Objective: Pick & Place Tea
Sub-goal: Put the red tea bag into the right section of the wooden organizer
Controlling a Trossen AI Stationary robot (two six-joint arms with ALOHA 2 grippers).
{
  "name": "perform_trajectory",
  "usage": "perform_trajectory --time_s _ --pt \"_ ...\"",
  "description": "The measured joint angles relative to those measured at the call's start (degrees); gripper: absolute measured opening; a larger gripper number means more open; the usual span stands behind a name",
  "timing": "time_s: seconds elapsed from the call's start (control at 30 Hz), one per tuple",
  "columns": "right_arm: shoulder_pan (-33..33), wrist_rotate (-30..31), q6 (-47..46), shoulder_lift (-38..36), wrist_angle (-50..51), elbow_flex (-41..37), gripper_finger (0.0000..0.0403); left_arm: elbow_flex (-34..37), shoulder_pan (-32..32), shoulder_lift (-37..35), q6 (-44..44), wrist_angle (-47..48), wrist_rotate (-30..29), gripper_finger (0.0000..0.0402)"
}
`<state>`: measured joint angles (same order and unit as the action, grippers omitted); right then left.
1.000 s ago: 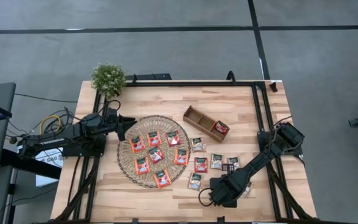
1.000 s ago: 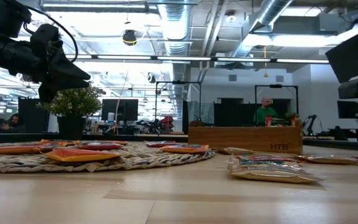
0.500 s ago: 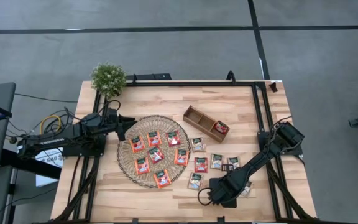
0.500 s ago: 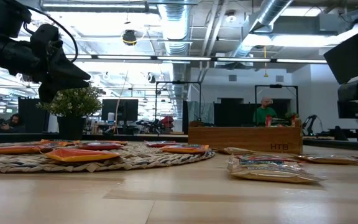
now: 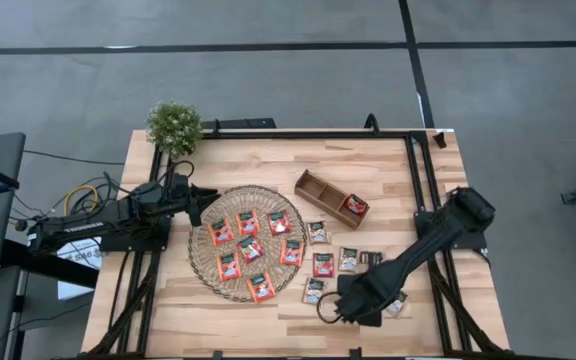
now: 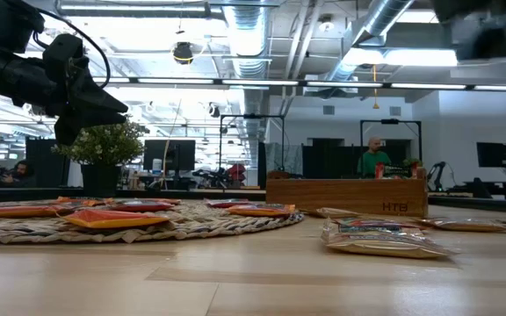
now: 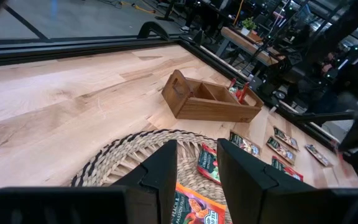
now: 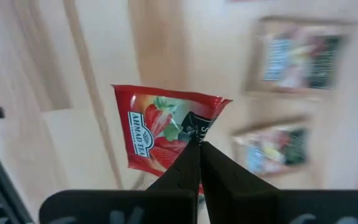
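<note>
Several red-orange tea sachets lie flat on the round wicker mat. More sachets, red and pale green, lie loose on the table to the mat's right. My right gripper hangs over the near right of the table, shut on a red sachet with a strawberry picture. My left gripper stands open and level above the mat's left rim, with nothing between its fingers. The brown wooden tray holds one red sachet at its right end. My right gripper pinches the red sachet by one edge, near a corner, between its two fingertips. The fingers come from above and point down. The sachet is lifted clear of the table, its printed face turned up toward the wrist.
A small potted plant stands at the table's far left corner. Black frame rails run along the table's edges. Bare wood lies at the far middle and along the near edge left of my right gripper.
My right gripper has gone up from the table; in the low view its dark shape has climbed to the picture's top right. The left arm has kept still.
</note>
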<state>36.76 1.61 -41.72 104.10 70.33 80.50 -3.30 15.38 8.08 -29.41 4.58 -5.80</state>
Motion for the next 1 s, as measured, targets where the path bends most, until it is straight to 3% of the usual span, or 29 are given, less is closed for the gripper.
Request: perform_trajectory --time_s 0.2,0.37,0.53,0.7,1.0 --pt "-4.33 17.69 -9.44 -6.63 11.82 2.08 0.0 -0.01 0.0 0.0 0.01 -0.02 -0.02 0.0105" --pt "-12.08 26.09 -12.59 -7.69 19.06 2.08 0.0 -0.01 0.0 0.0 0.01 -0.04 -0.02 0.0105" --pt "-19.59 30.28 -10.02 -5.49 19.19 2.06 0.0 -0.01 0.0 0.0 0.0 -0.02 -0.02 0.0105" --pt "-24.47 30.72 -10.33 -2.78 19.64 2.06 0.0 0.01 -0.01 0.0 0.0 -0.02 -0.02 0.0105" --pt "-25.62 32.15 -12.54 -1.56 19.66 2.08 0.0 0.0 -0.01 0.0 0.0 -0.02 -0.02 0.0105"
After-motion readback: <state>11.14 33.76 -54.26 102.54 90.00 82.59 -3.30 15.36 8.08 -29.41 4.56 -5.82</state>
